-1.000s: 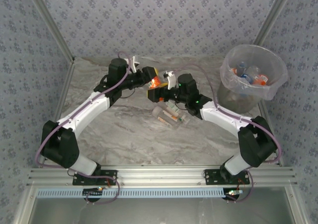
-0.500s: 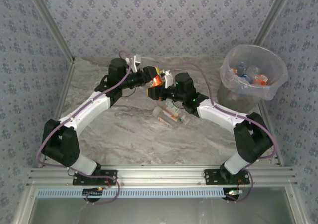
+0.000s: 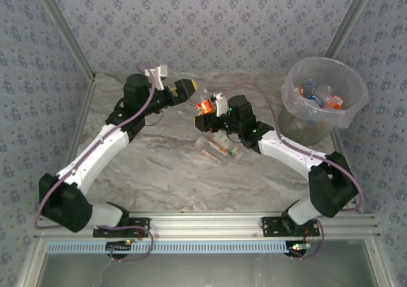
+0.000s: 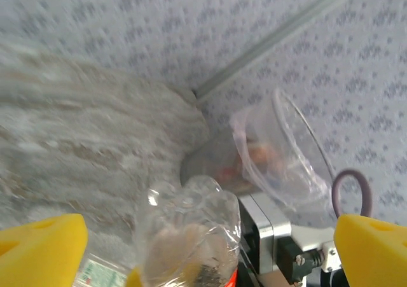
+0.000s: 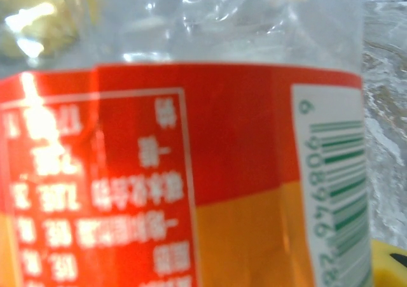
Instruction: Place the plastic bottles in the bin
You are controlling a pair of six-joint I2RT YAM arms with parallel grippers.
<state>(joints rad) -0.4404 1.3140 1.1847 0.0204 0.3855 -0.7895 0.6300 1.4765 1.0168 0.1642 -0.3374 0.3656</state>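
Closed on a clear plastic bottle with a red and orange label [image 3: 202, 104], held above the grey marbled desk [image 3: 159, 166] near its far middle: the right fingers [image 3: 211, 109]. Up close at the right wrist, that same label, with a green barcode on white at its edge. Spread wide and holding nothing: the left fingers [image 3: 186, 90], just left of the bottle and apart from it. Seen from the left wrist, the bottle's crumpled clear end low between them. On the desk beneath the right fingers, a few clear bottles [image 3: 216, 148] lying together. At the far right corner, a round translucent bin [image 3: 294, 115] with a clear liner, and in it more bottles with coloured caps [image 3: 321, 98].
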